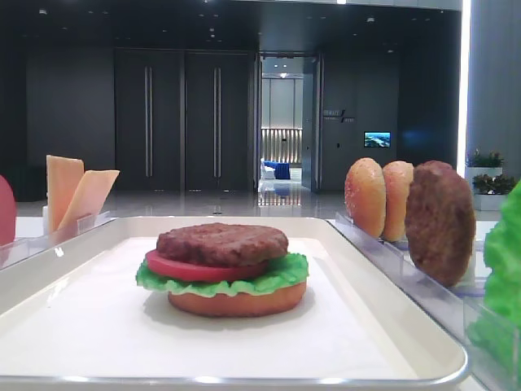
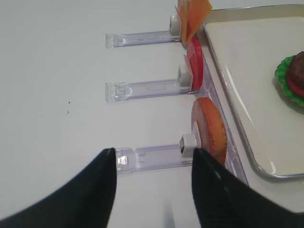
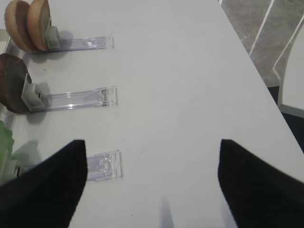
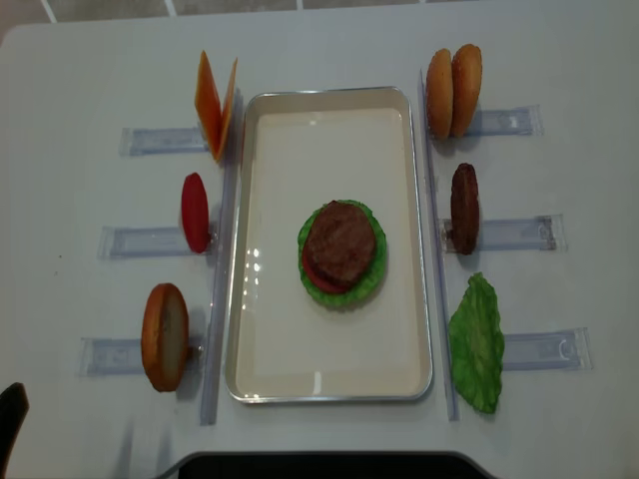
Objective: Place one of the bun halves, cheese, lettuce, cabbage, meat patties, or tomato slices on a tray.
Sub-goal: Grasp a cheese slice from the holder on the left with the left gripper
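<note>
- Left wrist view shows the left gripper (image 2: pixel 154 183) released, its two dark fingers (image 2: pixel 92 190) spread wide with nothing between them but the end of a clear rack (image 2: pixel 149 157) on the table (image 2: pixel 57 71).
- Just beyond the fingertips, at the far end of that rack, a bun half (image 2: pixel 210 129) stands on edge; it looks light and slightly soft, so I judge a grip across its thin edges, crust on one pad and cut face on the other, would hold without crushing.
- Farther ahead of the fingers stands a tomato slice (image 2: pixel 194 69), smooth and likely slippery, best pinched flat face to flat face.
- Beyond it the cheese (image 2: pixel 192 14) leans in two thin stiff slices; it seems light but easy to knock over, so the top edge is the place to take it.
- To the right of the left fingers lies the tray (image 2: pixel 237 142), carrying a stack of bun, lettuce, tomato and patty (image 4: pixel 341 241).
- Right wrist view shows the right gripper (image 3: pixel 152 185) also released, fingers wide apart over bare table.
- Ahead and to the left of those fingers stand a meat patty (image 3: pixel 12 88), thick, rough and probably the easiest to grip, two bun halves (image 3: pixel 28 21), and a lettuce leaf (image 3: pixel 4 142), floppy and frilly, best taken near its base.
</note>
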Tool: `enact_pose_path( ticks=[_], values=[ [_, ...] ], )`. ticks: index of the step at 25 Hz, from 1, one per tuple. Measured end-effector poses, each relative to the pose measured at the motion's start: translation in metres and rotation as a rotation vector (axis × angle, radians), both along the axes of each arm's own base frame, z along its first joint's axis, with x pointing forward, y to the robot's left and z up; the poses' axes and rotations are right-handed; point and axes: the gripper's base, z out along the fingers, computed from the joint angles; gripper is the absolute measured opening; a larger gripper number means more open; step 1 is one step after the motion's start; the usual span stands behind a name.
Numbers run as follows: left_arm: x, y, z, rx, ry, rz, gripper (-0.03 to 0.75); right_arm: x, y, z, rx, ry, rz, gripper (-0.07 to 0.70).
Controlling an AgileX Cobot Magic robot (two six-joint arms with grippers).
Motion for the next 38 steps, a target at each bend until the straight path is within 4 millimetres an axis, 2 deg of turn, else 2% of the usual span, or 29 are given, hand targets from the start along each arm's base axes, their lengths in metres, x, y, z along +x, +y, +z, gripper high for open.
enact_pose_path(
  ticks=[38],
  values=[
    [0.0,0.0,0.0,0.0,0.0,0.0,0.391,0.0,0.0,0.0,0.0,0.0,0.0,0.539]
  ],
)
